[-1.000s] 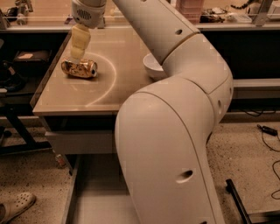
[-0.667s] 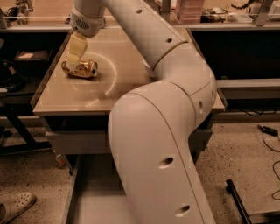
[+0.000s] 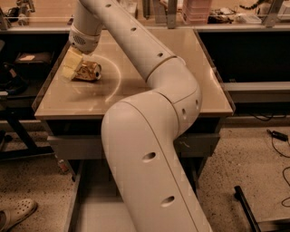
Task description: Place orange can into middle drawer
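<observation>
The orange can [image 3: 89, 71] lies on its side at the left of the beige table top [image 3: 149, 86], dented and shiny. My gripper [image 3: 70, 66] is down at the can's left end, touching or just beside it, and hides part of it. The middle drawer [image 3: 93, 216] stands pulled out below the table's front edge. Its grey floor shows at the lower left, and my arm [image 3: 149, 154] covers much of it.
A light shoe [image 3: 16, 215] is on the speckled floor at bottom left. Cables [image 3: 277, 135] and a black bar [image 3: 247, 208] lie on the floor at right. A cluttered shelf [image 3: 217, 13] runs behind the table. A dark frame [image 3: 13, 122] stands to the left.
My gripper has come down and to the left, from above the can to its left end. My arm has swung across and now hides the white bowl.
</observation>
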